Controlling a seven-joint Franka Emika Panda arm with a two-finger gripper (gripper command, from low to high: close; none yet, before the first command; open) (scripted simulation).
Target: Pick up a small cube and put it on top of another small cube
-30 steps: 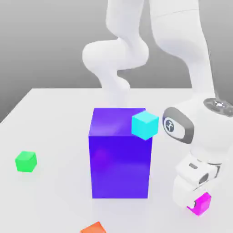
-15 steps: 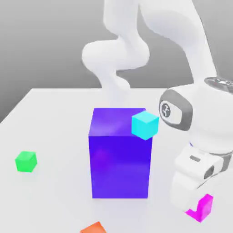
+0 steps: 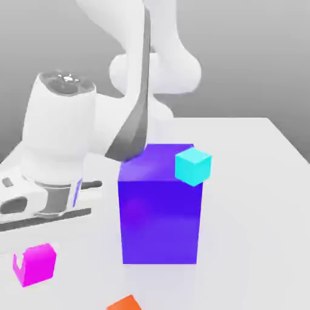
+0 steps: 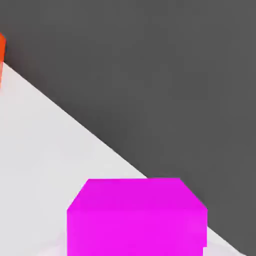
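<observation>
Magenta cube [image 3: 35, 264]: you carry it low at the exterior view's left, toward stacking.
Gripper: closed on the magenta cube.

Big blue-purple block [image 3: 160, 218] stood on white bench [image 3: 254, 200], cyan cube [image 3: 193, 167] seen at its upper corner, orange cube [image 3: 124, 303] near front edge.

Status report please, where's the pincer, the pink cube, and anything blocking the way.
Pincer at the exterior view's left, holding magenta cube low above the table. Green cube out of sight. Big blue-purple block stands beside the arm.
</observation>
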